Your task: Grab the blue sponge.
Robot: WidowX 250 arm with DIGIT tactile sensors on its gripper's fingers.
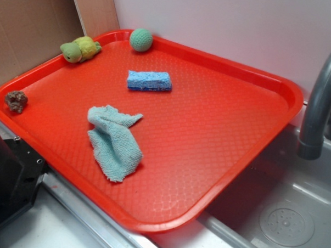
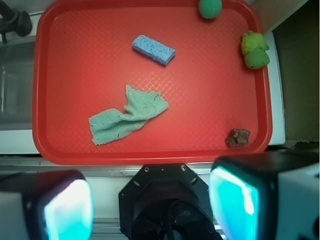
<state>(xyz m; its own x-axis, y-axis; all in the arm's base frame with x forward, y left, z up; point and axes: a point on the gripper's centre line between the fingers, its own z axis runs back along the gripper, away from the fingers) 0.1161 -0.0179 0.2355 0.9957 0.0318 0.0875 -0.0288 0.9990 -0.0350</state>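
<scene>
Honestly, my main worry is grabbing the wrong blue-green thing. My gripper (image 2: 150, 205) hangs high above the near edge of the red tray (image 2: 42, 100), its two fingers (image 2: 235, 200) spread wide with nothing between them, so the whole approach lies ahead. The blue sponge (image 2: 154, 49) lies flat on the tray floor toward the far side, turned at a slant to my jaws in the wrist view. Between me and it sits the pale teal cloth (image 2: 127, 116), crumpled and close in colour; if I descend too early I judge I would pinch that instead.

The slant matters too. If I do not rotate the wrist to close across the sponge's narrow width, the pads may catch a corner and spin it away. It is low and soft, so stopping too high would close on air, while pushing too deep would jam the tips into the tray.

The green knitted ball (image 1: 141, 39) rests at the far rim, near enough to nudge if I overshoot.

Counting: one sponge, one cloth, one ball, one yellow-green plush toy (image 1: 80, 49), one small brown lump (image 1: 16, 101), one tray, and one grey faucet (image 1: 318, 108) over the sink.
</scene>
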